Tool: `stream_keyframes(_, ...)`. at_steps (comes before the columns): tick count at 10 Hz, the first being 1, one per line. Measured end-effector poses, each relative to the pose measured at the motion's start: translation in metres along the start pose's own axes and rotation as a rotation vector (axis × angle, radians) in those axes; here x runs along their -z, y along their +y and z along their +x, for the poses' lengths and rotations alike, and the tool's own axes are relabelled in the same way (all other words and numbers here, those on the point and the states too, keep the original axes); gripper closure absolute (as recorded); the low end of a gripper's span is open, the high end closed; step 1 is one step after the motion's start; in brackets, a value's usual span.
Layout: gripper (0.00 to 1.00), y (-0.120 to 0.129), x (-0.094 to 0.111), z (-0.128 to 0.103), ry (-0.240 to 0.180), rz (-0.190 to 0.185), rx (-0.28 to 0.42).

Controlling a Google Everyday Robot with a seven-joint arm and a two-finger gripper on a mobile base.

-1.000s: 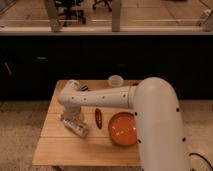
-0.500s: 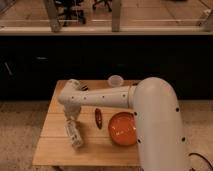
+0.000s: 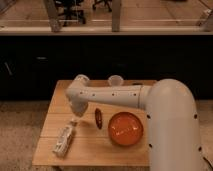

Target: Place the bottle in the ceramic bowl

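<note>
While bottle [image 3: 64, 139] lies flat, tool [image 3: 75, 120] hangs above.

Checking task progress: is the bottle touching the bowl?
Apart. Camera view shows table between bottle and bowl; the gripper is at the bottle's far end.

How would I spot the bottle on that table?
Find the wooden table, then its front-left corner, left of the orange bowl. The bottle is there, just below the gripper: slim, white, with a grey label, unlike the dark oval piece or the translucent cup.
</note>
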Motion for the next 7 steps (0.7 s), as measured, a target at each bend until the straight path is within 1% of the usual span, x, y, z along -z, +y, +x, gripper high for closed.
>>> stream_keyframes(1,0.91,-0.0011,0.0005,-0.0003,0.0,0.002,0.001)
stream_keyframes(2,0.81,-0.0021,-0.0018,-0.0024,-0.008,0.017,-0.006)
stream_keyframes(3,0.71,0.0028,-0.0009,0.0022,-0.006,0.026,-0.02)
stream_keyframes(5,0.51,0.0015,0.001,-0.0018,-0.039,0.045,-0.026)
stream_keyframes(6,0.39,0.0041,0.0025,-0.0027,-0.058,0.057,-0.029)
stream_keyframes(7,0.31,0.0053,0.0033,-0.004,-0.07,0.064,-0.03)
